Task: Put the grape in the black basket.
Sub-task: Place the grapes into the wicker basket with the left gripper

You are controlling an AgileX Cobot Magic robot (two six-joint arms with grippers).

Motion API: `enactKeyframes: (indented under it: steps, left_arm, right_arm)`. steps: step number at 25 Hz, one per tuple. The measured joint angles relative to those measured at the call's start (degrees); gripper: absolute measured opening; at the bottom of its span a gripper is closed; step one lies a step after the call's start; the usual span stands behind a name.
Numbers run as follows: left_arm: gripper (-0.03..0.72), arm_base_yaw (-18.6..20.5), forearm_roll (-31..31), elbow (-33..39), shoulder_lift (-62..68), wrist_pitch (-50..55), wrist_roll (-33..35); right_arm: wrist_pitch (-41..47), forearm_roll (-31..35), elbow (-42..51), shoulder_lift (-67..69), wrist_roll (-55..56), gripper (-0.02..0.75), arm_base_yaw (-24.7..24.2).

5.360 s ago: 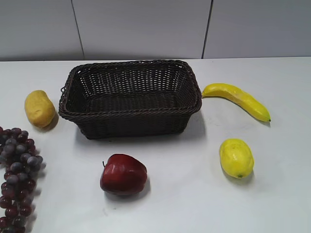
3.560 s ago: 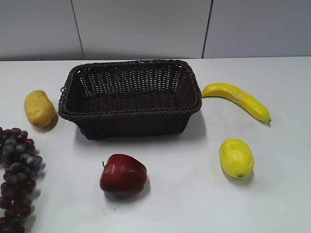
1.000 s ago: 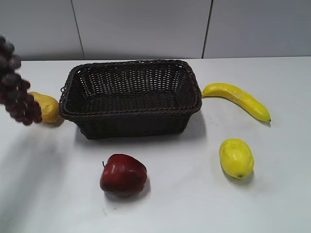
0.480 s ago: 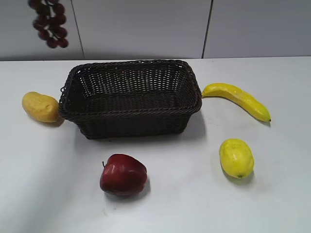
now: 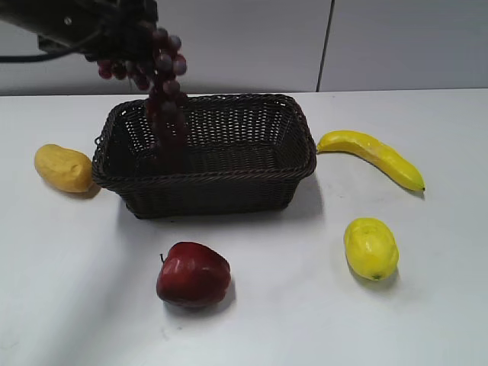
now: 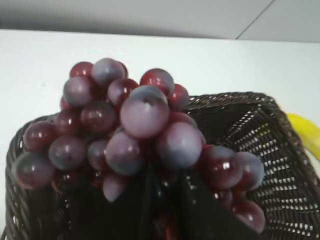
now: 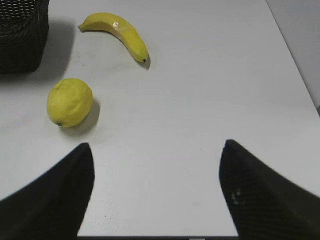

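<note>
The grape, a long bunch of dark purple-red berries, hangs from my left gripper above the left part of the black basket. Its lower end dangles down inside the basket. In the left wrist view the grape fills the middle, my left gripper is shut on its top, and the basket rim lies behind. My right gripper is open and empty above bare table; it does not show in the exterior view.
A red apple lies in front of the basket. A yellow potato-like fruit lies left of it. A banana and a lemon lie to the right, also in the right wrist view: banana, lemon.
The grape left the table's left edge, rose up at the left, then swung right. It now hangs over the basket with the left arm in view. The yellow fruit at the left shifted slightly.
</note>
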Motion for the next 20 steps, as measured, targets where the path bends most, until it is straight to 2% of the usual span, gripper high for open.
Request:
enactKeyframes:
  steps: [3,5,6,7,9,11,13,16,20]
  left_arm:
    - [0.088,0.0,0.0,0.0,3.6,0.6,0.0]
    - [0.140,0.0,0.0,0.0,4.7,1.8,0.0]
    - [0.192,0.0,0.0,0.0,4.9,2.6,0.0]
    - [0.278,0.0,0.0,0.0,4.9,3.2,0.0]
    - [0.491,0.0,0.0,0.0,4.9,3.5,0.0]
    - [0.592,0.0,0.4,-0.1,4.9,4.3,0.0]
    - [0.593,0.0,1.2,-0.1,4.4,5.7,0.0]
    - [0.547,0.0,1.7,-0.1,2.3,7.3,0.0]
    - [0.527,0.0,3.3,-0.3,-2.9,9.6,0.0]
  right_arm:
    - [0.0,0.0,0.0,0.0,0.0,0.593,0.0]
    - [0.0,0.0,0.0,0.0,0.0,0.593,0.0]
    - [0.0,0.0,0.0,0.0,0.0,0.593,0.0]
    - [0.0,0.0,0.0,0.0,0.0,0.593,0.0]
    - [0.0,0.0,0.0,0.0,0.0,0.593,0.0]
    - [0.0,0.0,0.0,0.0,0.0,0.593,0.0]
    - [0.0,0.0,0.0,0.0,0.0,0.593,0.0]
    - [0.0,0.0,0.0,0.0,0.0,0.593,0.0]
    - [0.0,0.0,0.0,0.0,0.0,0.593,0.0]
